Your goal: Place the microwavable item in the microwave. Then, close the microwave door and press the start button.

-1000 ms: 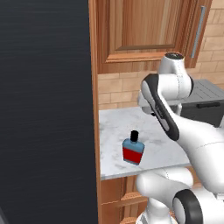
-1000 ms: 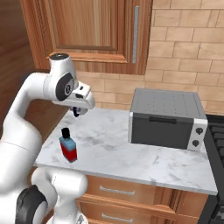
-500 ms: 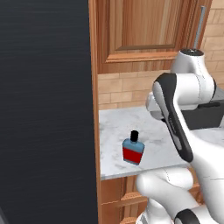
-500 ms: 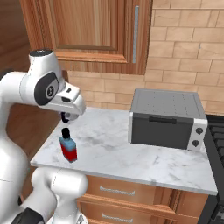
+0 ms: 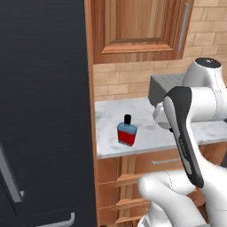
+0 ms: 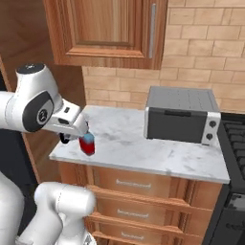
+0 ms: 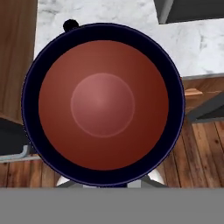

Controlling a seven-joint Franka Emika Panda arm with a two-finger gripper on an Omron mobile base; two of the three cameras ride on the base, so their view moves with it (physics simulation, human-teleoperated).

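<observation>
The microwavable item (image 7: 103, 104), a dark cup with a reddish inside, sits right in front of the hand camera, and I look straight down into it. My gripper (image 6: 66, 137) is shut on it; the cup hides the fingertips. In the right base view the hand hangs at the counter's front left corner, just left of the blue-and-red bottle (image 6: 87, 144). Below the cup lie the marble counter (image 7: 201, 43) and the wooden floor. The microwave and its door are out of view.
The bottle (image 5: 127, 131) stands near the counter's left front edge. A grey box-shaped appliance (image 6: 182, 115) sits at the back right of the counter (image 6: 143, 150). A tall dark panel (image 5: 42, 111) with grey handles stands on the left. A stove (image 6: 235, 158) borders the counter's right end.
Both base views have shifted, so the base has driven. The arm has swung down and left, from above the counter's back to its front left corner, still holding the cup.
</observation>
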